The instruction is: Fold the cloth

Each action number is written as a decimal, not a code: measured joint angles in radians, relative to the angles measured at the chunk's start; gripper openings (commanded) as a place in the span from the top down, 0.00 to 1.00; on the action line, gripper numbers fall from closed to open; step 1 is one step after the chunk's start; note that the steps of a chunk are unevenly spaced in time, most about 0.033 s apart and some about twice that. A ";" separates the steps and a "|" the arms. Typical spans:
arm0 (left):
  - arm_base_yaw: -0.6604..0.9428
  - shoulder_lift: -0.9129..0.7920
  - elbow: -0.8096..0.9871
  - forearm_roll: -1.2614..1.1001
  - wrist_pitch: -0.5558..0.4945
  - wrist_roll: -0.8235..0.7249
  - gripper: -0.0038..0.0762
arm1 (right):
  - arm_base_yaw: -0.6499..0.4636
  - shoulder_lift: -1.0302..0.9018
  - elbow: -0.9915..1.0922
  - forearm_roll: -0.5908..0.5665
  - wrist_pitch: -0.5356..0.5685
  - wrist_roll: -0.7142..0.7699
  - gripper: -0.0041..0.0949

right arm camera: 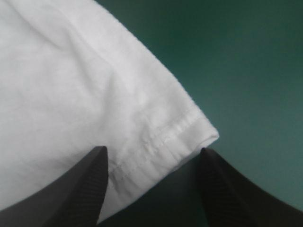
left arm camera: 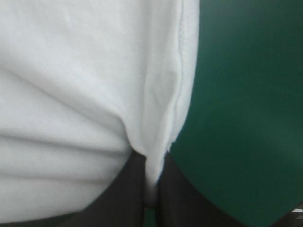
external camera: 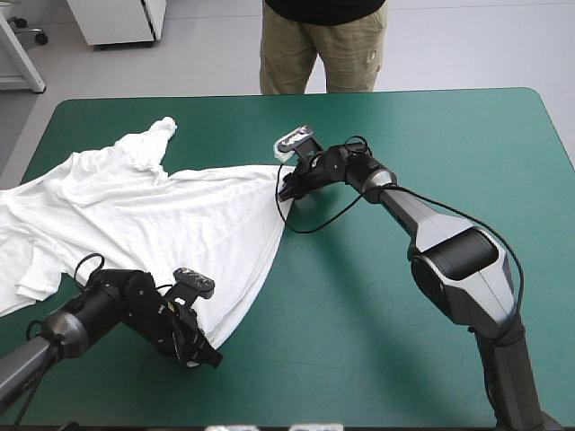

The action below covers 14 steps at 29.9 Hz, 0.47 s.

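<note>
The white T-shirt (external camera: 153, 215) lies spread over the left half of the teal-green table, its hem running from the middle of the table to the front left. My left gripper (external camera: 205, 352) sits at the near hem corner, shut on the T-shirt (left arm camera: 156, 142), with a thin fold of cloth pinched between the black fingers (left arm camera: 125, 194). My right gripper (external camera: 286, 190) is at the far hem corner, open. In the right wrist view the stitched corner of the T-shirt (right arm camera: 156, 137) lies between the spread fingers (right arm camera: 85, 189).
One sleeve (external camera: 154, 139) lies bunched toward the table's far left. The shirt hangs over the table's left edge (external camera: 18, 224). Bare teal-green cover (external camera: 404, 359) fills the right half and front middle.
</note>
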<state>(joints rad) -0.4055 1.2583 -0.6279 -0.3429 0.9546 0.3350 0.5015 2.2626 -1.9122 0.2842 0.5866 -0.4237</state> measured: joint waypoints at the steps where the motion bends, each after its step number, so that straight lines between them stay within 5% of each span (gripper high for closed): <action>1: 0.000 0.000 0.000 0.000 0.000 0.000 0.96 | 0.000 0.008 -0.010 -0.008 -0.003 0.007 0.41; 5: 0.000 0.000 0.000 0.000 0.000 0.000 0.96 | 0.000 0.046 -0.071 -0.014 0.001 0.023 0.51; 9: 0.000 0.000 0.000 0.001 0.001 0.002 0.96 | 0.000 0.058 -0.093 -0.018 0.020 0.026 0.93; 14: 0.000 -0.001 0.000 0.002 0.000 0.003 0.96 | 0.006 0.061 -0.128 -0.015 0.096 0.022 0.97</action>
<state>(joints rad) -0.4055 1.2572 -0.6279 -0.3411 0.9546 0.3383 0.5073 2.3238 -2.0403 0.2689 0.6826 -0.4015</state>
